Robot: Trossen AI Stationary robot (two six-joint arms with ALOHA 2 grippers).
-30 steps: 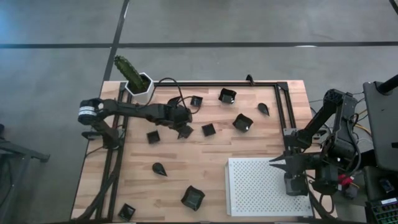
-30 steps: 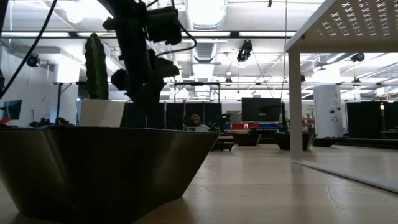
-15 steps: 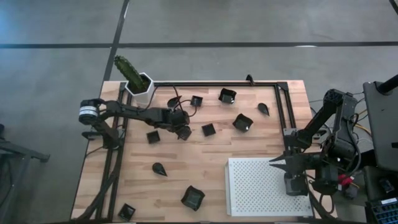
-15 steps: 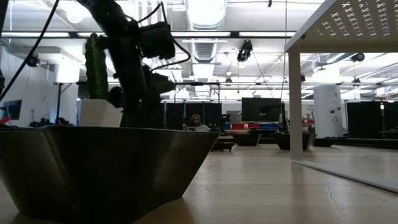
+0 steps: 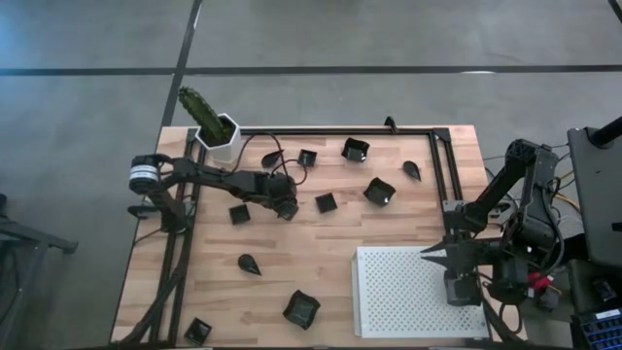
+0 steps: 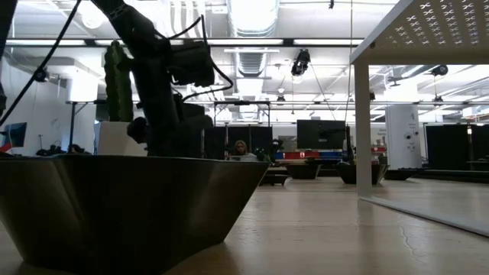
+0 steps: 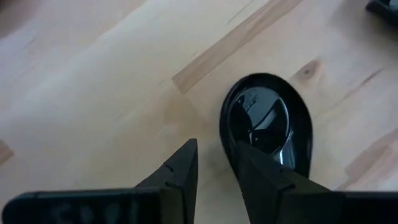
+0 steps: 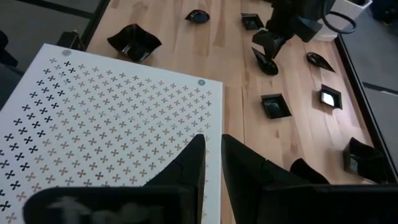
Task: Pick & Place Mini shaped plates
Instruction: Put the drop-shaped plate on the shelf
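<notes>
Several small dark plates lie scattered on the wooden table (image 5: 321, 243). Some are square (image 5: 326, 202), some teardrop shaped (image 5: 250, 263). My left gripper (image 7: 214, 171) is open, low over one glossy teardrop plate (image 7: 267, 121) at the table's middle left, also seen in the right wrist view as the teardrop plate (image 8: 268, 65). One finger (image 7: 264, 180) stands over the plate's bowl, the other (image 7: 181, 171) over bare wood outside the rim. My right gripper (image 8: 212, 155) waits raised over the white perforated tray (image 5: 408, 292), open by a narrow gap with nothing in it. My left gripper comes at the teardrop plate from above, slanting down, with the plate's near rim (image 7: 227, 146) between its two open fingers. The plate lies flat on the table. Whether a finger touches the rim, I cannot tell.
A white pot with a cactus (image 5: 216, 126) stands at the far left corner. A black frame rail (image 5: 442, 165) runs along the far and right sides. Other plates lie close by: a square one (image 5: 239, 214) to the left, another (image 5: 306, 157) farther off. One plate (image 6: 122, 206) fills the low view's foreground.
My left gripper has sunk toward the table, down onto the teardrop plate, with its fingers still apart. The plate has stayed where it was.
</notes>
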